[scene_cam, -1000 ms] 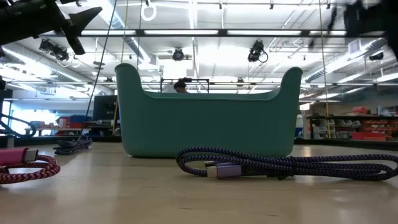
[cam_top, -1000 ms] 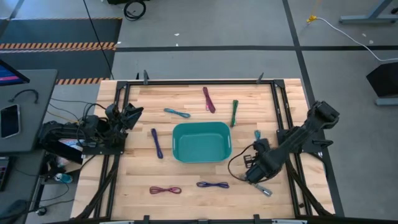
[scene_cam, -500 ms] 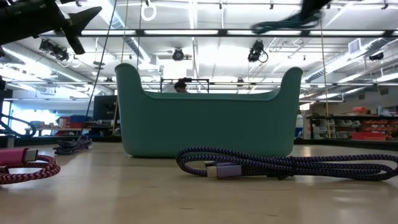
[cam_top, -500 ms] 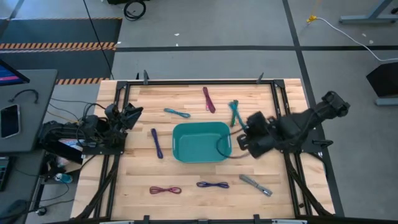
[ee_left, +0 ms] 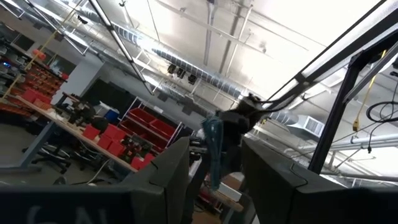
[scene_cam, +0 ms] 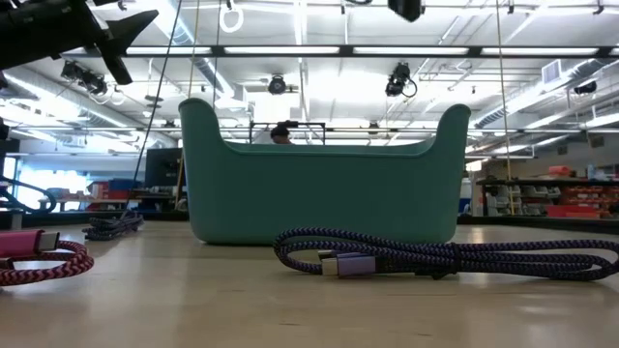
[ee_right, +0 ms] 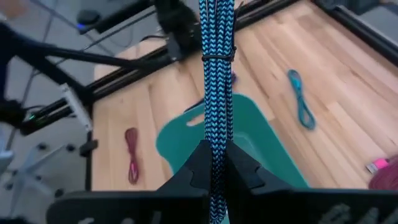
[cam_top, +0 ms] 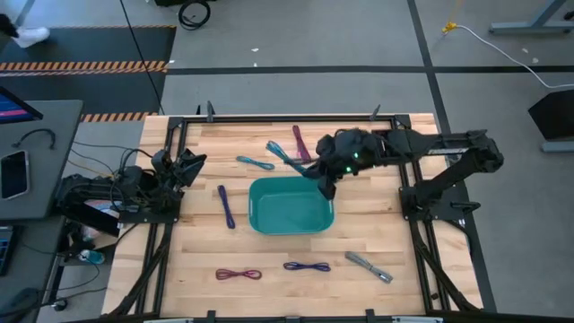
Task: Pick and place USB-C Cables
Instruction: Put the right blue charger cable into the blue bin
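Observation:
My right gripper hangs over the far right corner of the teal bin, shut on a teal-and-black braided USB-C cable that juts toward the far left. Other cables lie flat on the table: teal, maroon, purple, red, purple and grey. My left gripper waits open at the table's left edge, tipped upward, nothing between its fingers. My right gripper pinches the bundled cable between its two fingers. The cable runs along the fingers and sticks out well ahead of them, past its tie. The fingers slant down from the table's right side. The cable is lifted clear, above the bin.
The bin stands mid-table; I see nothing in it. In the low view a purple cable and a red one lie before it. A black frame edges the table. Bare wood lies right of the bin.
My right gripper has risen and swung from the near right part of the table toward the far edge and the left, to above the bin's far right corner, rolling and tipping as it went. The teal cable has travelled with it, clear of the table.

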